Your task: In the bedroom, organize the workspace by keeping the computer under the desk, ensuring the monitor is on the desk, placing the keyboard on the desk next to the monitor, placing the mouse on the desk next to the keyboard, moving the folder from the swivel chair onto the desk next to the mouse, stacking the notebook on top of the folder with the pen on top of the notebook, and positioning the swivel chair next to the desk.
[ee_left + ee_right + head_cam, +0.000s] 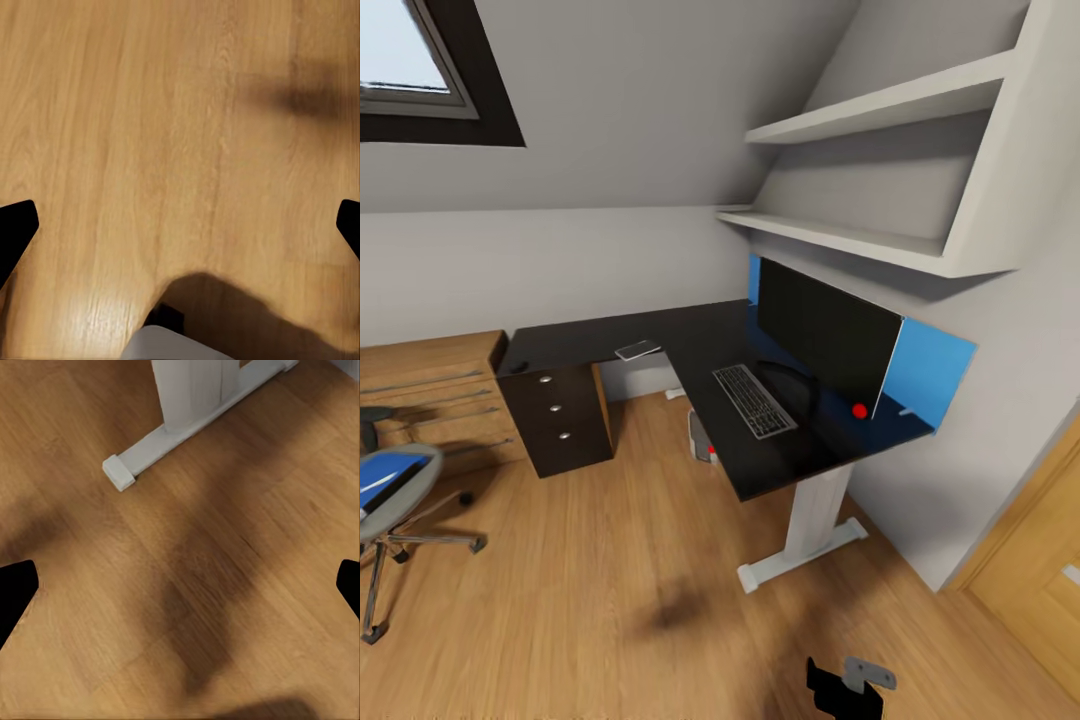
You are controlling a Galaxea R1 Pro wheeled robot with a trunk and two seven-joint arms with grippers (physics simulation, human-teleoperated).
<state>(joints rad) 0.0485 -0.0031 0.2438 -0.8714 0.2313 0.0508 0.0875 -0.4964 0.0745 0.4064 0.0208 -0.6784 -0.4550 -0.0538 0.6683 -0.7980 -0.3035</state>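
- Left end effector point(180, 225): fingers spread wide, tips at the frame edges in the left wrist view, nothing between. Below it bare wood floor point(150, 112), a dark shadow, and a bit of grey-white robot body.
- Right end effector point(180, 585): spread wide as well, empty. Hangs over floor near the desk leg foot point(127, 465). In the head view a black and grey piece low centre-right is prob. part of this arm; can't tell more.
- Desk point(700, 335): L-shaped black top, drawer unit w/ silver knobs point(557, 410) at left end.
- Monitor point(825, 335): upright on desk, right wing, against blue wall panel. Done.
- Keyboard point(753, 400): flat on desk, just in front of monitor. Looks done.
- Computer point(702, 440): white box partly seen under the desk edge, red spot showing. Looks done.
- Notebook point(637, 350): small grey item on desk at the inner corner, well apart from keyboard. Not yet stacked.
- Swivel chair point(390, 500): far left, well apart from desk, on floor. Not placed.
- Folder point(390, 470): blue, lying on chair seat; thin white strip on it may be the pen, too small to be sure. Not moved.
- Mouse: can't locate.
- Judgement: approx. 3 items settled; folder, notebook, pen, mouse, chair left.
- View diffs: head view gives whole room layout and all task items; wrist views give finger spread and the floor, and right wrist view gives the desk foot close up.
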